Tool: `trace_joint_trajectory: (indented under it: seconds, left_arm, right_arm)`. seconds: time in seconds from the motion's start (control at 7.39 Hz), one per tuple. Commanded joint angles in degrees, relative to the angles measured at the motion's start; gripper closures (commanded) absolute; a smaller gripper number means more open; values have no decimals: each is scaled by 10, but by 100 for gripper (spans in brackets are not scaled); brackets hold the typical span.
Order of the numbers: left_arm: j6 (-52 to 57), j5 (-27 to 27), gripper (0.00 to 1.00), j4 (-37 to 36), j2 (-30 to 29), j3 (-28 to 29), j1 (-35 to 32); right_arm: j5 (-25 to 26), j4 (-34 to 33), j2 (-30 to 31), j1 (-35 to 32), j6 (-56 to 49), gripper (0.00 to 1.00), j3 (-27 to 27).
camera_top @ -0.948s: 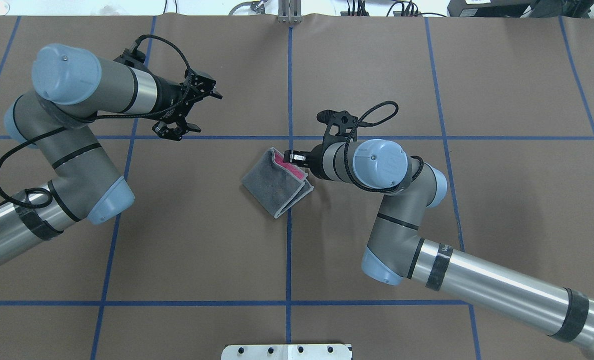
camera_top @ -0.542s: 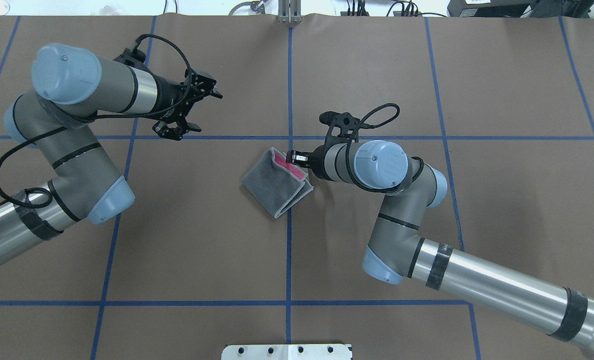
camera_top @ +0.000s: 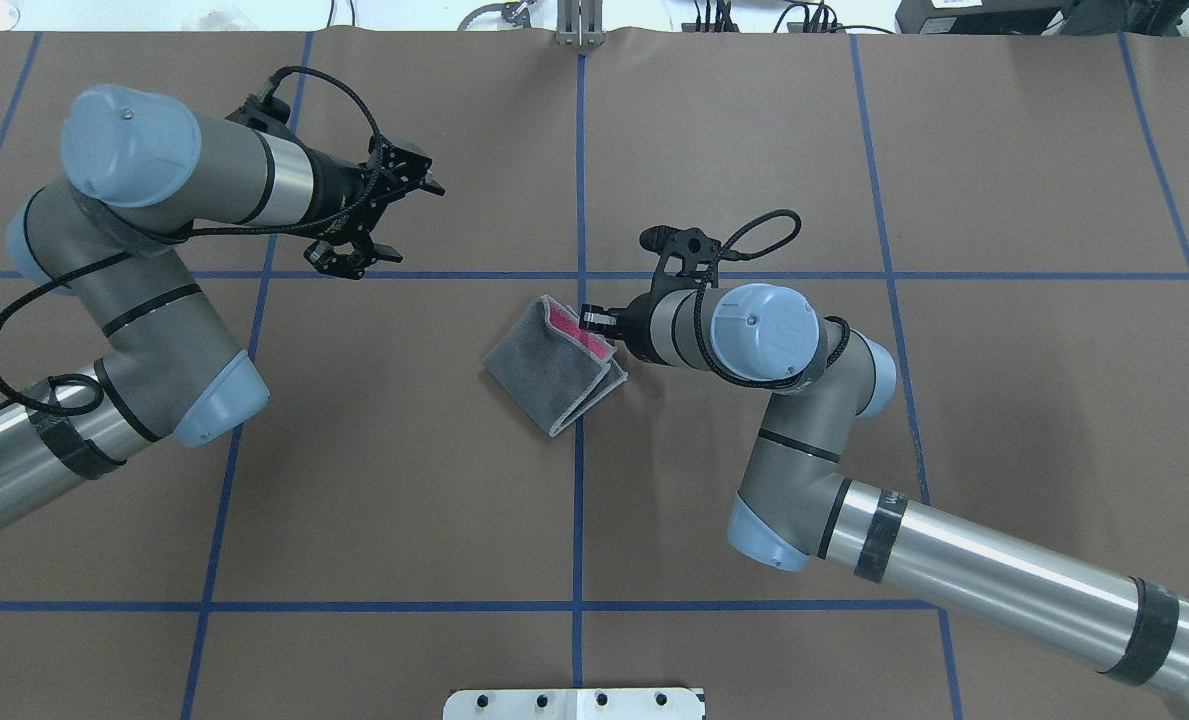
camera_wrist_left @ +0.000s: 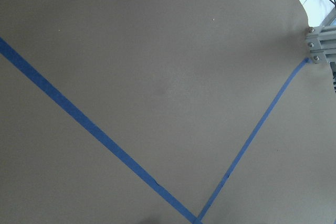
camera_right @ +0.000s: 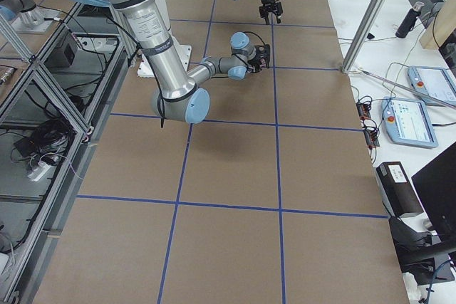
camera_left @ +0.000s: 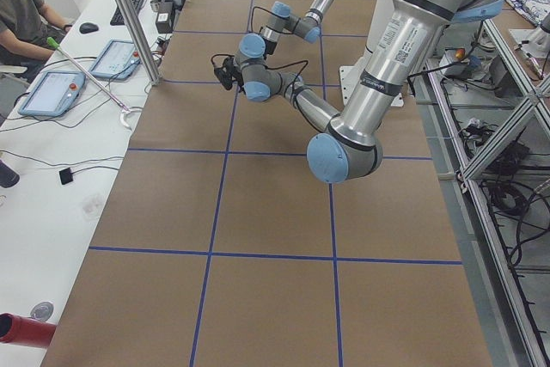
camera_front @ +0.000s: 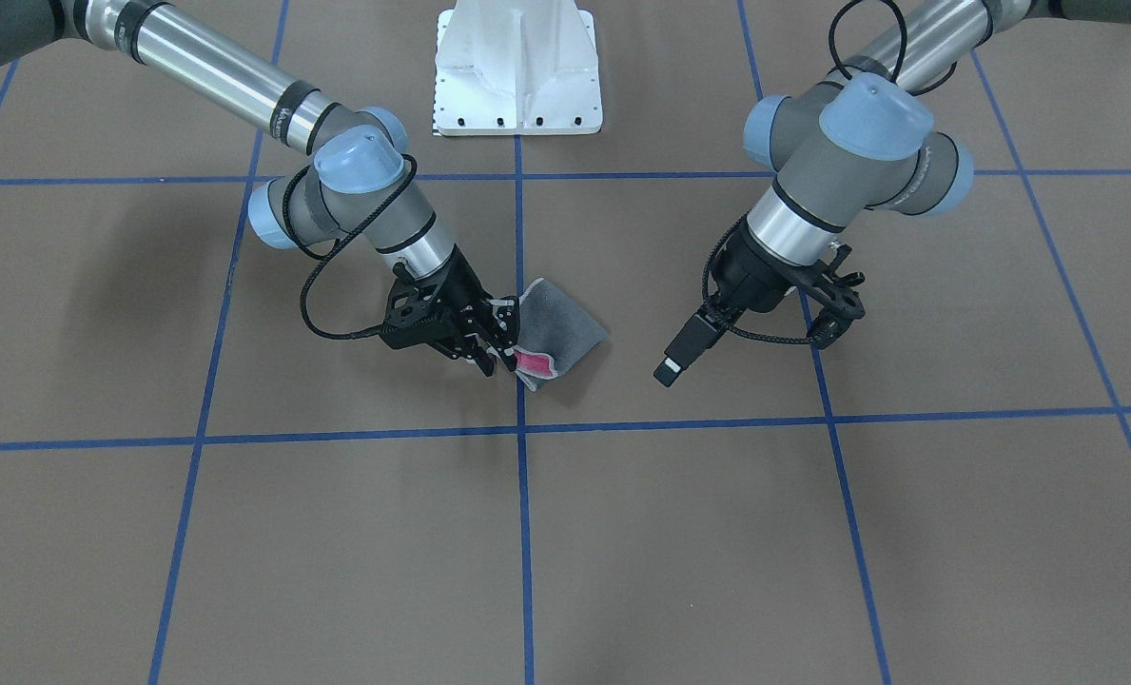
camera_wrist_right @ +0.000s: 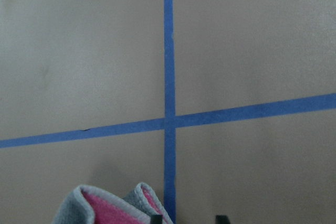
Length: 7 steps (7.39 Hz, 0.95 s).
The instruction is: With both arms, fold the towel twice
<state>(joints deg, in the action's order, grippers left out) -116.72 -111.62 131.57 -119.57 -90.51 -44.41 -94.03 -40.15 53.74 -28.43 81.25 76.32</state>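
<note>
The left arm reaches in over the brown table, which is marked off by a grid of blue tape lines. The left gripper hangs over a far tape line, well apart from the cloth, with its jaws spread and nothing between them.

At the centre lies the towel, folded into a small packet across the middle tape line. It is grey outside, with its pink face showing along the open far edge.

The right gripper sits just beside that pink edge. In the wrist view its fingertips stand apart with the towel's edge, tape and table between them.

The right arm has small dark writing beside a black band on its silver tube, too small to read.
</note>
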Motion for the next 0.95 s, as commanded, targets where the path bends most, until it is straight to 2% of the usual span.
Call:
trace_joint_trajectory:
  seconds: [0.0, 0.27, 0.41, 0.54, 0.81]
  left_arm:
    - [0, 0, 9, -1, -1, 1, -1]
    - [0, 0, 9, -1, -1, 2, -1]
    - [0, 0, 9, -2, -1, 2, -1]
    - [0, 0, 9, -1, -1, 2, -1]
    - [0, 0, 9, -2, -1, 2, -1]
  right_arm:
    - [0, 3, 7, 0, 1, 74, 4]
    - [1, 4, 12, 2, 1, 78, 5]
    - [1, 3, 11, 4, 1, 73, 12]
    - [1, 4, 9, 4, 1, 48, 13]
    - [1, 4, 14, 4, 1, 37, 16]
